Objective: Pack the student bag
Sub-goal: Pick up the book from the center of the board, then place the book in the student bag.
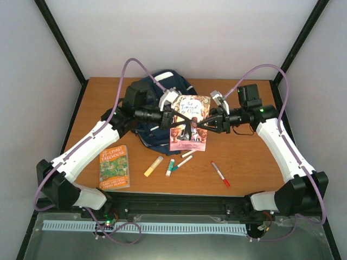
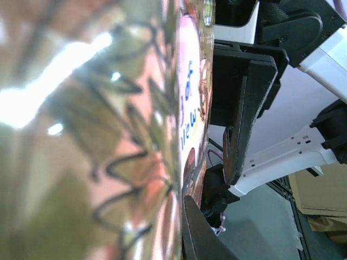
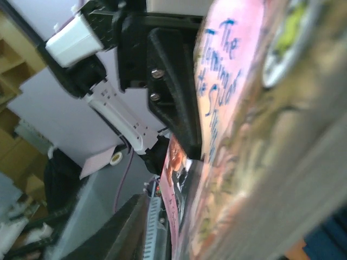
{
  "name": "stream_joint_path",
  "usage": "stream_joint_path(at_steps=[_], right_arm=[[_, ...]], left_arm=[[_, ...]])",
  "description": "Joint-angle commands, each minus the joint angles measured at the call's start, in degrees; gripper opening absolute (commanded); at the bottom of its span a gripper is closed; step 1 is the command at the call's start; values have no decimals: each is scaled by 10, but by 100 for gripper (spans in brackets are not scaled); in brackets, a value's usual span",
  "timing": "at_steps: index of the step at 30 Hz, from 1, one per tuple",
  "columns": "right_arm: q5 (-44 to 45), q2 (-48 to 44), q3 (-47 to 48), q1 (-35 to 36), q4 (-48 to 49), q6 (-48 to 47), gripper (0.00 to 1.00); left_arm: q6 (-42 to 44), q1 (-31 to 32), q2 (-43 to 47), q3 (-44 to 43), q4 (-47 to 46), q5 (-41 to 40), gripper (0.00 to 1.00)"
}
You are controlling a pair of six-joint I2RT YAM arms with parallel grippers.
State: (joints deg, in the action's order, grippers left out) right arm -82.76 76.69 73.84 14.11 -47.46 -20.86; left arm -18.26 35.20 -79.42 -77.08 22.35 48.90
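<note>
The student bag point(image 1: 153, 103), navy blue with thin white stripes, lies at the back middle of the table. A pink paperback book point(image 1: 190, 122) hangs above the bag's front edge, held flat between my two arms. My left gripper point(image 1: 170, 116) is shut on the book's left edge; in the left wrist view one of its fingers point(image 2: 199, 233) presses on the cover point(image 2: 108, 135). My right gripper point(image 1: 208, 124) is open, its jaws spread round the book's right edge. In the right wrist view its lower finger point(image 3: 116, 230) stands apart from the book point(image 3: 244, 135).
An orange and green book point(image 1: 114, 167) lies at the front left. A yellow highlighter point(image 1: 153, 166), a green-capped marker point(image 1: 170, 167), another pen point(image 1: 184, 161) and a red pen point(image 1: 220, 174) lie on the wooden table point(image 1: 249, 157) in front of the bag.
</note>
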Motion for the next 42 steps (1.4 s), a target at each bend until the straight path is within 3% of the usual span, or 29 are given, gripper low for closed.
stream_joint_path(at_steps=[1,2,3,4,6,8,10,17,23,25,42], right_arm=[[29,-7,-1,7,61,81,19],[48,-6,-4,7,75,97,11],[69,-5,-5,5,82,108,5],[89,-5,-7,4,89,117,3],[125,-2,-11,-1,100,128,3],[140,9,-12,-33,106,132,3],[147,25,-13,-63,103,124,3],[203,34,-82,-185,162,109,3],[248,0,-145,-215,201,102,3],[270,-10,-149,-219,196,91,3],[227,12,-165,-245,188,93,3]], left_arm=[[-22,-15,2,11,-34,-72,8],[-21,-15,4,12,-29,-87,18],[-18,-15,4,12,-21,-105,36],[-14,-15,5,12,-13,-124,52],[-4,-15,9,13,6,-176,73],[7,-16,15,15,33,-235,90],[23,-15,18,11,66,-298,99],[72,-15,-2,-8,121,-426,98],[152,-15,-63,-16,163,-443,74],[164,-13,-83,-15,166,-432,71],[252,60,-228,-58,233,-510,68]])
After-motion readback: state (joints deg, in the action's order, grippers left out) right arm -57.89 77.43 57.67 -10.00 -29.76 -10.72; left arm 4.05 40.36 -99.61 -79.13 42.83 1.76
